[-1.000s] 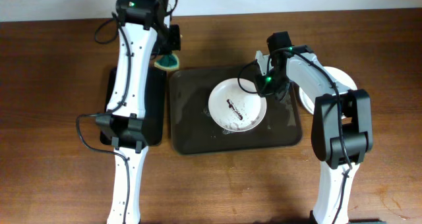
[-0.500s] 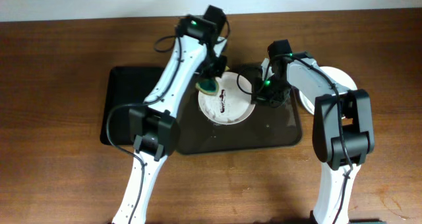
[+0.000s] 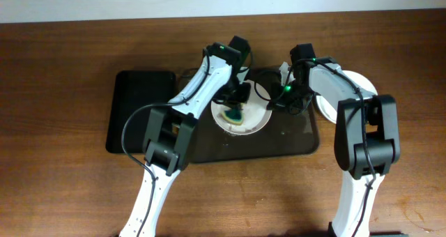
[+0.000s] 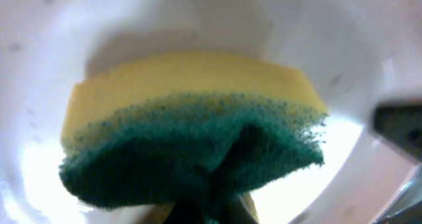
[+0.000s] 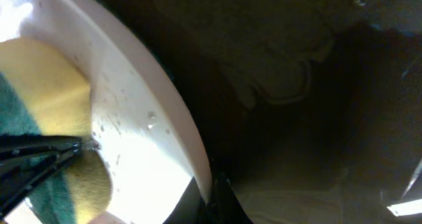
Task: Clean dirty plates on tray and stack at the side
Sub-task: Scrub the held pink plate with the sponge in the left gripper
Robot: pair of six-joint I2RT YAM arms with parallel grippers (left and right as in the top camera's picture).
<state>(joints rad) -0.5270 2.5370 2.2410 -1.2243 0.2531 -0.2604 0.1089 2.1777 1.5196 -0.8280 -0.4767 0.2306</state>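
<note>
A white plate [image 3: 256, 123] lies on the dark brown tray [image 3: 296, 143]. My left gripper [image 3: 234, 111] is shut on a yellow and green sponge [image 3: 232, 116] and presses it onto the plate's middle. In the left wrist view the sponge [image 4: 191, 138] fills the frame against the white plate [image 4: 330, 26]. My right gripper [image 3: 273, 103] is shut on the plate's right rim [image 5: 191, 158], with the tray [image 5: 316, 85] behind it. Another white plate [image 3: 355, 80] lies on the wood to the right of the tray, partly hidden by my right arm.
A smaller black tray [image 3: 139, 111] lies left of the brown tray. The wood tabletop [image 3: 70, 181] spreads around both trays. My two arms reach over the brown tray's upper half.
My left arm swung from the black tray to the plate and brought the sponge down onto its middle, covering the black streaks. My right gripper stayed on the plate's right rim.
</note>
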